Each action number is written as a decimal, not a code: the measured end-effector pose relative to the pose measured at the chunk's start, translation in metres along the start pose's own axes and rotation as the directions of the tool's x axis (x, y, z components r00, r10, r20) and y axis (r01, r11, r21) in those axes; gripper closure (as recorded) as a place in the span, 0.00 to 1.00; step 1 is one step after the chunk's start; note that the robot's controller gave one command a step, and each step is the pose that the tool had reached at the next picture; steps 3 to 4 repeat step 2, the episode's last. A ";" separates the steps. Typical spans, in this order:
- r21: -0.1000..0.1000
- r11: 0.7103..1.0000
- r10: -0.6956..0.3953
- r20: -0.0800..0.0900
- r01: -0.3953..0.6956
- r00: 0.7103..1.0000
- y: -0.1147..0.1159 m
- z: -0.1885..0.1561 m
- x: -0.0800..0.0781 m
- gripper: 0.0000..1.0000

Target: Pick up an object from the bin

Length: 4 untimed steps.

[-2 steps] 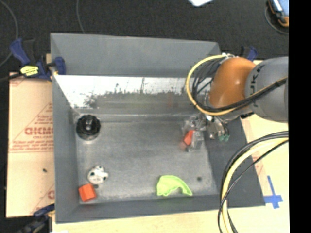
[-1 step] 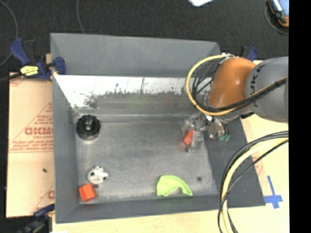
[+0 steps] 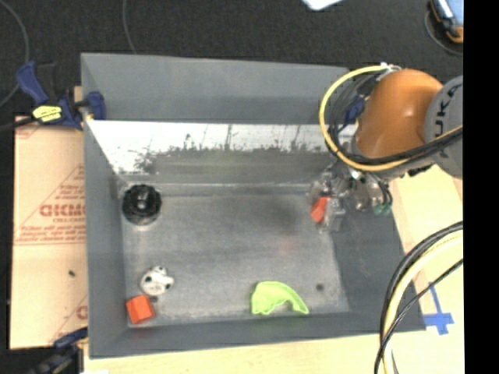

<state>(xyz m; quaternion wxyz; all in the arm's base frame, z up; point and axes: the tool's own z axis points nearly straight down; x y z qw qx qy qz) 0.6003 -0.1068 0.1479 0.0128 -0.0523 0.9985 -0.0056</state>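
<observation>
Red-orange piece (image 3: 318, 209), small, was noted at the tip of the gripper (image 3: 329, 206), on the right side of the bin (image 3: 234, 240) and towards its far wall. I observed it touching the gripper's metal end. I could not tell whether the gripper was open, closed or clamped on it. I also could not tell whether the piece rested on the floor or hung clear of it.

Arm pose: I recorded the arm (image 3: 444, 123) entering from the right. Its orange cover (image 3: 394, 119) stood over the bin's far right corner, with yellow and black cables (image 3: 335, 123) looped round it. Below the cover the wrist pointed down and left into the bin. The gripper sat just beside the right wall.

Contents counted: five things, one of each kind.
- One red-orange piece, at the gripper.
- One black round disc (image 3: 141, 203), on the left side towards the far wall.
- One white-and-grey round thing (image 3: 156, 280), on the left side towards the near wall.
- One orange block (image 3: 139, 310), in the near left corner, just beside the white-and-grey round thing.
- One green crumpled piece (image 3: 277, 298), against the near wall, right of the middle.

I found the last four well apart from the gripper.
</observation>
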 end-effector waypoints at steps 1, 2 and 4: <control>-0.001 1.000 -0.002 -0.003 0.002 1.000 -0.007 -0.017 -0.017 1.00; 0.001 1.000 -0.003 0.001 0.003 1.000 0.005 -0.090 -0.013 1.00; 0.001 1.000 -0.003 0.001 0.003 1.000 0.005 -0.090 -0.013 1.00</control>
